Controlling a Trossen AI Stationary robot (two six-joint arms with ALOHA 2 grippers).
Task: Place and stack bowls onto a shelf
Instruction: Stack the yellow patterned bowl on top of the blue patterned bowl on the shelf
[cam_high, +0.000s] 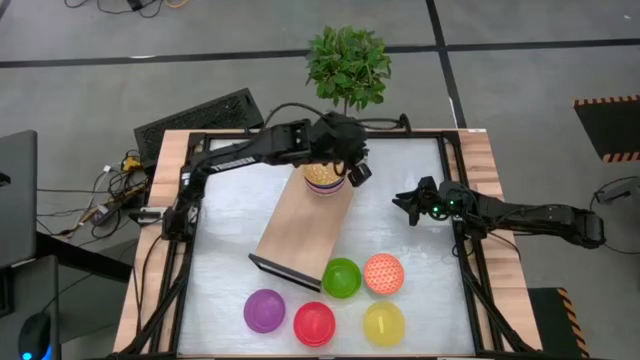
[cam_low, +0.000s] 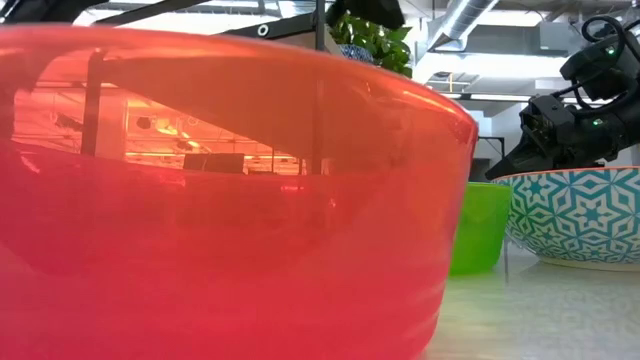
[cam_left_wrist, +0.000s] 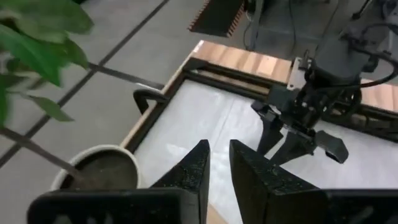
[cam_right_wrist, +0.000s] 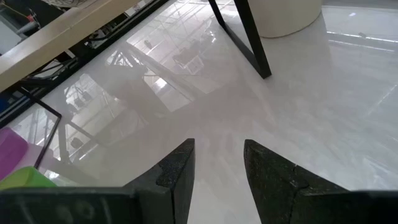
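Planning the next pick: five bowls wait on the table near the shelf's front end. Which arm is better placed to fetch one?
Probably the right. The right gripper hangs open and empty over bare table, nearer the red-white bowl. The left gripper is over the golden bowl at the shelf's far end.

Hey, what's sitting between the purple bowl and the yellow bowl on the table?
The plain red bowl sits between the plain purple bowl and plain yellow bowl, in the high view.
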